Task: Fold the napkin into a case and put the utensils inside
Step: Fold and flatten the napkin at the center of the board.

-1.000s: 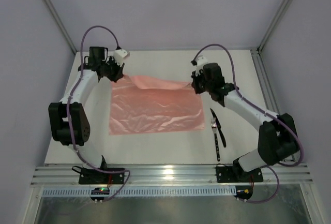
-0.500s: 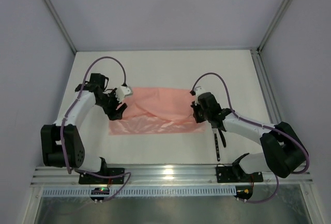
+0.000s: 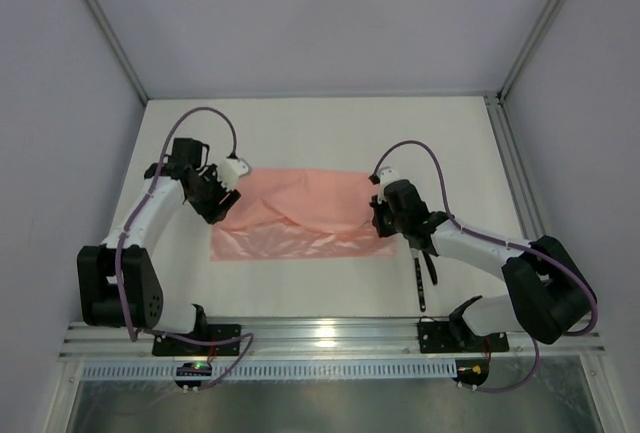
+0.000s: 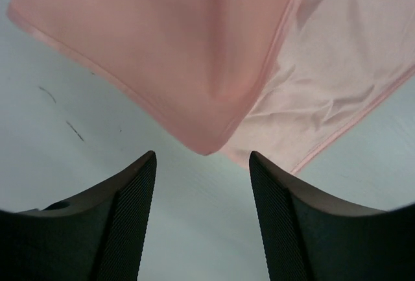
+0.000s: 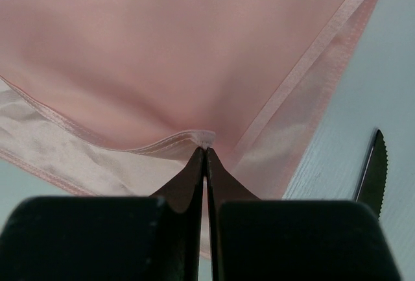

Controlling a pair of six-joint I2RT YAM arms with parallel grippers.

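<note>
Well, here is what could go wrong, from left to right:

- The left fingers (image 4: 133, 193) are spread apart and hold nothing. The folded corner of the napkin (image 3: 300, 208) lies loose on the bench (image 3: 300, 133) just in front of them. If they push ahead, they could catch that corner and flip it open.
- That top corner does not seem to sit right on the corner under it. A bit of the shiny bottom layer peeks out beside it. If nobody fixes this, the next folds may come out crooked.
- In the middle, the folded half looks puffy and sags, not flat. I think a bump there could make the cloth slide or wrinkle when it is folded over.
- The right fingers (image 5: 205, 164) are pressed together and pinch the napkin's stitched edge. If they pull too hard, the whole thin cloth could drag across the bench, since nothing holds the other side down.
- If they open too high up, that side could flop down in the wrong spot.
- The utensils (image 3: 422, 273) lie just beside the napkin, close under the right arm. A low swing could knock them away.
</note>
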